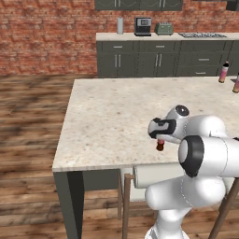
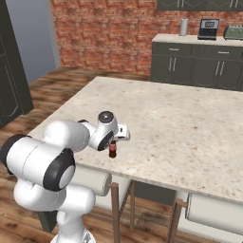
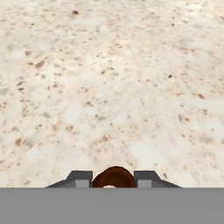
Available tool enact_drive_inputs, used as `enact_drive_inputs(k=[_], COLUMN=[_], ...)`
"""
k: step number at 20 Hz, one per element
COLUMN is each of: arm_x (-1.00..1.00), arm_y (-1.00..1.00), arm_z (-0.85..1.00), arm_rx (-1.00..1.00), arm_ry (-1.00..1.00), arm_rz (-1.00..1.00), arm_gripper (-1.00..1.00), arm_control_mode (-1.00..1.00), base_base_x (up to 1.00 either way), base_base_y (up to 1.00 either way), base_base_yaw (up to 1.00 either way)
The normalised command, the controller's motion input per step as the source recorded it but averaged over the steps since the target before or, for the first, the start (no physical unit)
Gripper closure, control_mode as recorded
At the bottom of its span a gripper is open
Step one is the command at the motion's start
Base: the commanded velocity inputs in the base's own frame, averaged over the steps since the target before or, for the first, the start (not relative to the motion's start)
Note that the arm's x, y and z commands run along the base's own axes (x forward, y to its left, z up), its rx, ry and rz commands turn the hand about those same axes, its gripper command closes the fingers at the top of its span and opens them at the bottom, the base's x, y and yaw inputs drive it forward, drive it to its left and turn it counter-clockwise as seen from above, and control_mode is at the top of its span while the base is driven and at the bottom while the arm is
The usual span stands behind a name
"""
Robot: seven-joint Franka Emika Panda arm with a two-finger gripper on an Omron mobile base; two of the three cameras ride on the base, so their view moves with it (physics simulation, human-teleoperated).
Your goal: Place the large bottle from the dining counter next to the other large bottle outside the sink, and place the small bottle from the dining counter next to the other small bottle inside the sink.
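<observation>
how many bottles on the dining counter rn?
3. The small bottle stands near the front edge, between the end effector tips. Two more sit at the far right: large bottle and one cut off. Others may be off-frame.

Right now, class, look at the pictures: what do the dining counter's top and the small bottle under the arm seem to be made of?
The dining counter: looks like polished stone, perhaps granite, going by its beige surface with brown speckles. The small bottle: dark brown-red and glossy, so glass or plastic; the rendering leaves that open.
</observation>
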Motion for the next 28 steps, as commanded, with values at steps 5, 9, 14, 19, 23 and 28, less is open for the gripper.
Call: enact_drive_inputs(k=[5, 9, 14, 19, 23, 28], arm_x=[-0.01, -0.01, -0.08, -0.16, -0.24, -0.31], arm_y=[0.01, 0.0, 0.0, -0.08, -0.07, 0.0], arm_z=[0.59, 0.83, 0.68, 0.46, 0.55, 0.44], arm_rx=[-0.02, -0.02, 0.0, 0.0, 0.01, 0.0], arm_ry=[0.01, 0.06, 0.13, 0.17, 0.12, 0.04], arm_rz=[0.01, 0.0, 0.0, 0.0, 0.0, 0.0], arm_gripper=[1.0, 1.0, 1.0, 1.0, 1.0, 1.0], arm_control_mode=[-1.0, -1.0, -1.0, -1.0, -1.0, -1.0], base_base_x=[0.0, 0.0, 0.0, 0.0, 0.0, 0.0], base_base_y=[0.0, 0.0, 0.0, 0.0, 0.0, 0.0], base_base_yaw=[0.0, 0.0, 0.0, 0.0, 0.0, 0.0])
